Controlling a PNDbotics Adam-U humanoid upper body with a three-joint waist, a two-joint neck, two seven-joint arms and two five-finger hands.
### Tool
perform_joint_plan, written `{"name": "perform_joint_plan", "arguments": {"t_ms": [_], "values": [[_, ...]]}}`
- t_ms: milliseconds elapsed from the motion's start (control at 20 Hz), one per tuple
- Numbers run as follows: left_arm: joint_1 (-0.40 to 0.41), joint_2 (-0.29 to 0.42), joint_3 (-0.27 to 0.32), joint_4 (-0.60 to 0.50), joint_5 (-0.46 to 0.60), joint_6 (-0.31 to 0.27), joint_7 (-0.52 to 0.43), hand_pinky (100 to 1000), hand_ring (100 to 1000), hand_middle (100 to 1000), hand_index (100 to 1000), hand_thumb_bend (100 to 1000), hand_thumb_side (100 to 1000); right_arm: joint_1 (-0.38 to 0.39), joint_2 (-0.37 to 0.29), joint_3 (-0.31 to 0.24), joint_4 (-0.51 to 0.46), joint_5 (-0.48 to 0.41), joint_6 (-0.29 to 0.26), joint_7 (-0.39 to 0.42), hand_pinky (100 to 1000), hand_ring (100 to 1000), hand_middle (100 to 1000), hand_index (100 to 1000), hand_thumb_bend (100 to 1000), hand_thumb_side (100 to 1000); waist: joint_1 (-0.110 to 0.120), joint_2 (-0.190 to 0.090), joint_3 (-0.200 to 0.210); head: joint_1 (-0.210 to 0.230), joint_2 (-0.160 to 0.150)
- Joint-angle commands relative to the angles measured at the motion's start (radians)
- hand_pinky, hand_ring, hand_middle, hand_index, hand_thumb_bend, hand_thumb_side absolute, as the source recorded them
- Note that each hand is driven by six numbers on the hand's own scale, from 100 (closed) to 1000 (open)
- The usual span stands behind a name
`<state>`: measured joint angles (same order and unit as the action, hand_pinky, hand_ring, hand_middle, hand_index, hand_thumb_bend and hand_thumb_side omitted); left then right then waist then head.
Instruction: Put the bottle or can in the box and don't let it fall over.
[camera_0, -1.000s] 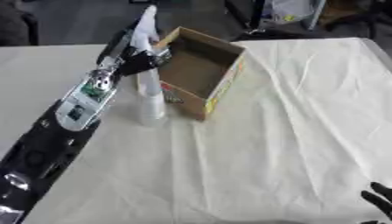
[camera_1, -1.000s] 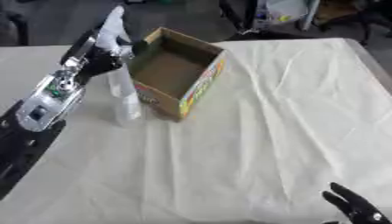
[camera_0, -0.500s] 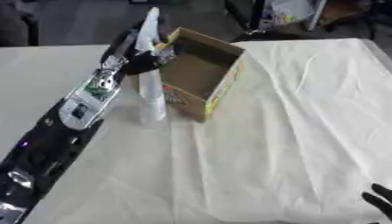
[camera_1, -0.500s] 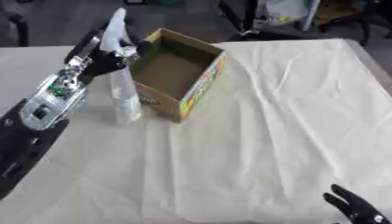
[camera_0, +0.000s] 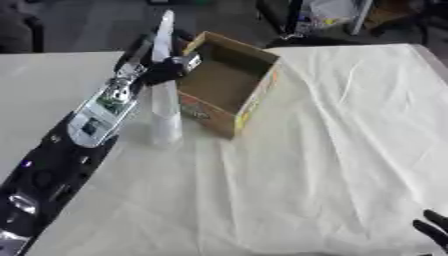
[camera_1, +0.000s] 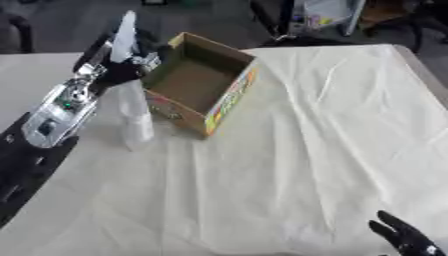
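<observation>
A tall, slim, pale bottle (camera_0: 164, 117) stands upright on the white cloth, just left of an open cardboard box (camera_0: 254, 102) with a printed, colourful side. My left arm reaches up from the lower left. My left hand (camera_0: 163, 70) is shut round the bottle's upper half, close to the box's near-left corner. The bottle's narrow top (camera_0: 166, 22) sticks up above the hand. Nothing shows inside the box. My right hand (camera_1: 404, 239) rests open at the lower right corner, fingers up, far from both.
A wrinkled white cloth (camera_0: 350, 150) covers the table, with wide bare room to the right of and in front of the box. Dark chairs and clutter (camera_0: 324, 15) stand beyond the far edge.
</observation>
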<state>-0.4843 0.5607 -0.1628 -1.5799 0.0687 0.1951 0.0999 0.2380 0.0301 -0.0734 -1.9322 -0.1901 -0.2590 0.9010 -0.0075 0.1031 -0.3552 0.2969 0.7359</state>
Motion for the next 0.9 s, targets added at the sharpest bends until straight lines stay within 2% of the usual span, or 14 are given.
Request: {"name": "perform_joint_plan", "arguments": {"t_ms": [50,200,250,450,700,900], "values": [[-0.022,0.033,0.009,-0.017,0.023,0.009,0.034,779,632,155,546,341,449,-0.006,-0.005,-0.001,-0.008,0.001,-0.006,0.006,668,1000,1000,1000,100,470,0.002,-0.007,-0.001,0.003,-0.008],[-0.023,0.035,0.005,-0.024,0.037,0.016,0.051,779,632,155,546,341,449,-0.006,-0.005,0.0,-0.008,0.001,-0.006,0.006,668,1000,1000,1000,100,470,0.002,-0.007,-0.002,0.003,-0.008],[-0.023,0.036,0.005,-0.026,0.039,0.016,0.053,749,568,100,489,187,432,-0.006,-0.005,0.0,-0.008,0.001,-0.006,0.006,669,1000,1000,1000,100,470,0.002,-0.007,-0.002,0.003,-0.008],[-0.038,0.07,0.018,-0.087,0.078,0.008,0.07,744,565,100,489,174,435,-0.005,-0.009,-0.001,-0.008,0.001,-0.007,0.006,669,1000,1000,1000,100,470,0.004,-0.009,-0.002,0.0,-0.009],[-0.087,0.155,0.042,-0.179,0.145,0.01,0.078,740,565,107,495,160,434,-0.008,-0.013,0.004,-0.008,-0.001,-0.007,0.006,669,1000,1000,1000,100,470,0.006,-0.008,-0.015,0.0,-0.015],[-0.156,0.194,0.057,-0.163,0.205,0.001,0.108,742,569,112,496,128,431,-0.014,-0.015,0.016,-0.005,0.002,-0.004,0.006,669,1000,1000,1000,100,470,0.01,-0.003,-0.042,0.006,-0.025]]}}
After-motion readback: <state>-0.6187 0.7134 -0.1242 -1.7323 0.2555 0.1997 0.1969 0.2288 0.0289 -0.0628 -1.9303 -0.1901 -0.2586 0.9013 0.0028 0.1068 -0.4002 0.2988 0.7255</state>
